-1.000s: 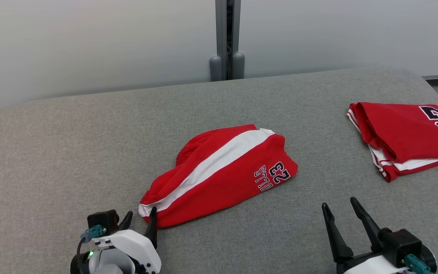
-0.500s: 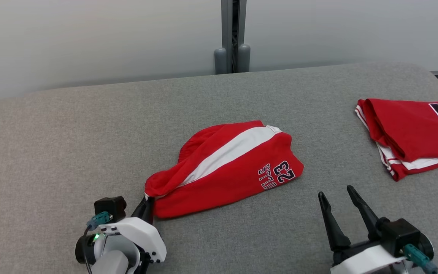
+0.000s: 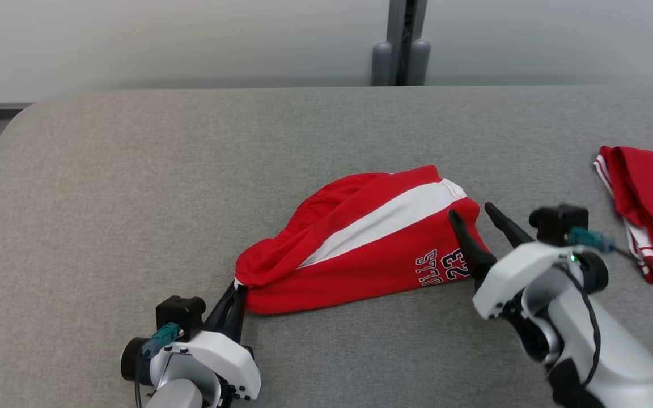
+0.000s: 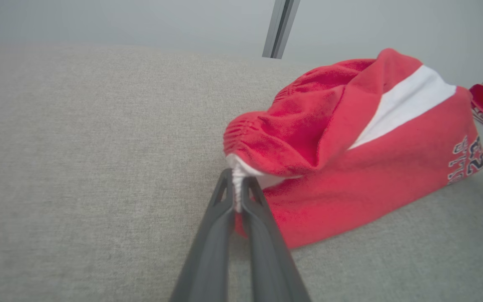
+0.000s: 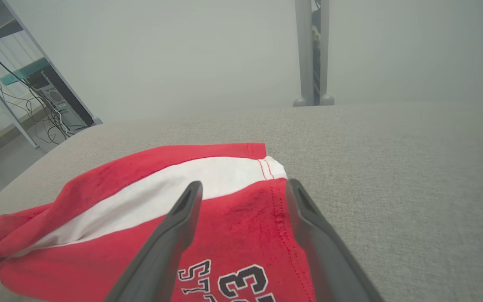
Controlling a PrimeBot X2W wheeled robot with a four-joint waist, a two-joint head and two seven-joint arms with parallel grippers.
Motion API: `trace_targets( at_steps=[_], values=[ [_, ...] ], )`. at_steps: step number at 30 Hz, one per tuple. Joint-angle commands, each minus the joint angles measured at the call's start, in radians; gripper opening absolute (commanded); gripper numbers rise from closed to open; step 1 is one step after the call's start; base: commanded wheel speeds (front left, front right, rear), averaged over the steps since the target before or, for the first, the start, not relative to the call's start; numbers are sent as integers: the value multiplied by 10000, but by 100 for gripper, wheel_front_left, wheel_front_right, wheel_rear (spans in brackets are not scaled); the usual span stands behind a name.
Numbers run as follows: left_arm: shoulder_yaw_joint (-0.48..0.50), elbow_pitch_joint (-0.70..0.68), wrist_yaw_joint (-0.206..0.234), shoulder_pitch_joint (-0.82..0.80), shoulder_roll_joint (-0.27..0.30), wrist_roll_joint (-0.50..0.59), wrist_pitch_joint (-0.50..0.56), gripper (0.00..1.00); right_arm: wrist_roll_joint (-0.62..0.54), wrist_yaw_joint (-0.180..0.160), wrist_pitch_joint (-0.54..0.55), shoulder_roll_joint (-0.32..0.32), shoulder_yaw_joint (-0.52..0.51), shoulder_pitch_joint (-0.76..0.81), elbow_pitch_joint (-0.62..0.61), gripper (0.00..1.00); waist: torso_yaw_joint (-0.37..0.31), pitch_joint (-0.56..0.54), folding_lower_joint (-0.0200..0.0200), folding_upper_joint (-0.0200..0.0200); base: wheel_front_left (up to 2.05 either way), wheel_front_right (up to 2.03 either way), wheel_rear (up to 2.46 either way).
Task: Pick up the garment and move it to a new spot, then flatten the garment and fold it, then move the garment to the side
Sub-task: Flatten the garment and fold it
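The garment [image 3: 372, 243] is pinched at its eight o'clock corner by the left claw [image 3: 234, 290], whose fingers are closed tight on a gathered white edge. The right claw [image 3: 470, 211] hovers spread wide over the hem at three o'clock, holding nothing. Soft red terry with a white stripe, the garment lies rumpled in the middle of the coarse grey surface [image 3: 134, 170]. The pinch is thin, so a lift may slip it free, and a one-sided pull would likely bunch the cloth. A folded red garment [image 3: 652, 198] sits further out at three o'clock, well apart.
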Motion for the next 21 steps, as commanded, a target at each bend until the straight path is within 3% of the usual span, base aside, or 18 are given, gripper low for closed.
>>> trace_targets(
  at_steps=[1, 11, 19, 20, 21],
  values=[
    [20, -109, 49, 27, 32, 90, -34, 0, 252, 5, 302, -219, 164, -380, 305, 100, 194, 182, 0, 0, 0, 0, 0],
    [-210, -472, 17, 34, -97, 305, -35, 0, 2473, 5, 2828, -1150, 1700, -2379, 1674, 100, 765, 526, 0, 0, 0, 0, 0],
    [-327, -536, 1, -131, -160, 336, -35, 0, 3552, 5, 3582, -1650, 2613, -2873, 1980, 100, 1016, 711, 0, 0, 0, 0, 0],
    [-348, -543, -3, -161, -171, 340, -35, 0, 3670, 5, 3569, -1678, 2705, -2917, 2002, 50, 1052, 739, 0, 0, 0, 0, 0],
    [-360, -549, -10, -192, -180, 351, -35, 0, 3796, 5, 3499, -1712, 2818, -2951, 1960, 23, 1084, 762, 0, 0, 0, 0, 0]
  ],
)
